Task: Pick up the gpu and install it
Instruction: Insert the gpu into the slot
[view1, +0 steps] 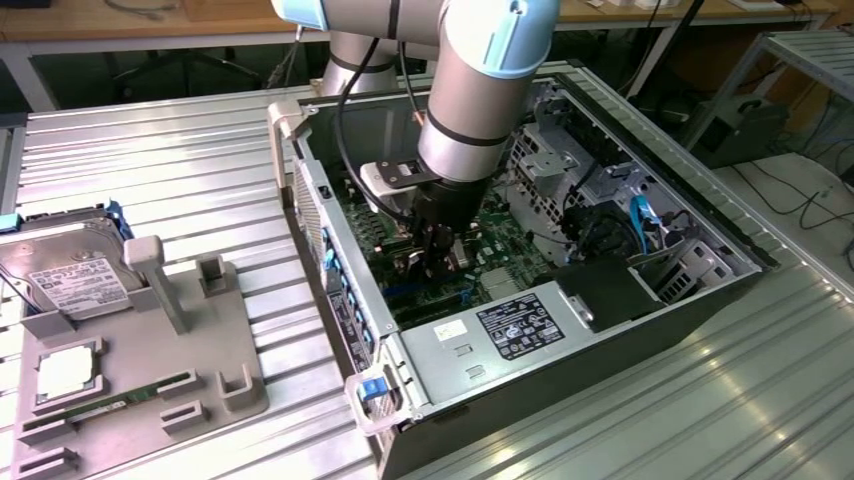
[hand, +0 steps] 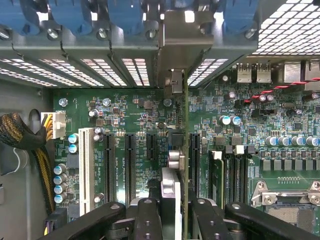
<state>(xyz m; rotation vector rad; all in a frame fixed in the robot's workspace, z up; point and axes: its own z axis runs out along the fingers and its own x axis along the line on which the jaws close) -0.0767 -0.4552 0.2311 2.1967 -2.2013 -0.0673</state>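
Gripper (hand: 172, 212) clamped on the gpu (hand: 176, 165), held edge-on and upright deep inside the open computer case (view1: 667, 300), over the motherboard (hand: 140, 115) slots. Judged best kept vertical, with its bottom edge lined up along one long black slot (hand: 194, 157) and its metal bracket (hand: 175, 55) meeting the rear opening, then pressed evenly, never twisted.
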